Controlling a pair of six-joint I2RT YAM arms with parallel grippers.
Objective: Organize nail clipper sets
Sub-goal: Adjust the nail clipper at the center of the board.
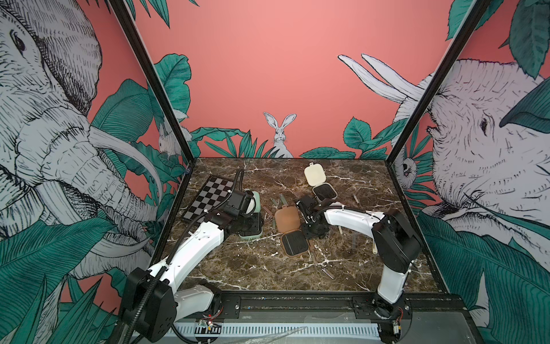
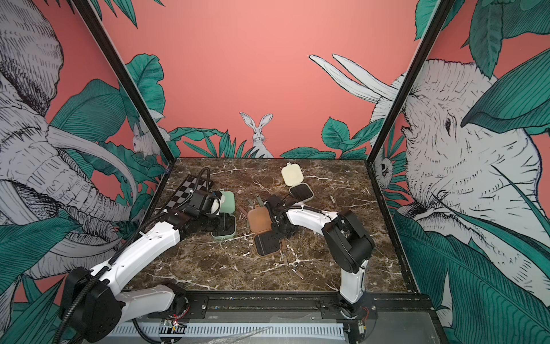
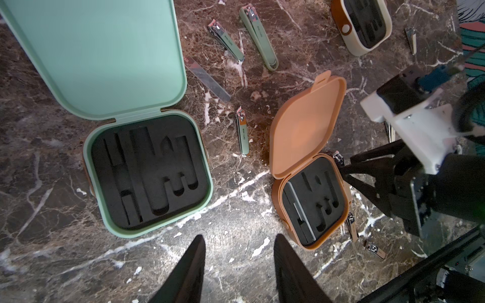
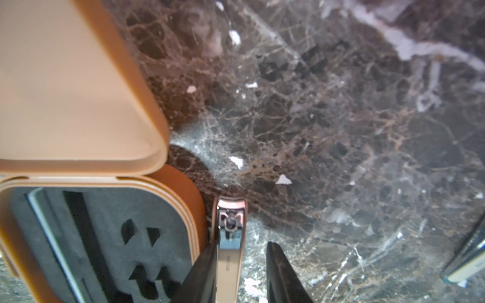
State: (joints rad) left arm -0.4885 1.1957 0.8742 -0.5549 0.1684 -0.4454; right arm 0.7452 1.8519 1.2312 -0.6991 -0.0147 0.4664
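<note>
Three nail clipper set cases lie open on the marble table. The mint case shows an empty black insert. The brown case has a grey file in one slot. The cream case is at the back. My left gripper hangs open and empty over bare marble between the mint and brown cases. My right gripper is low beside the brown case. Its jaws straddle a brown clipper: one finger touches it, and a gap remains at the other finger, so the gripper is open.
Green clippers and a flat file lie loose between the mint and brown cases. Two small brown clippers lie beside the brown base. A small clipper lies right of the cream case. A checkerboard sits back left.
</note>
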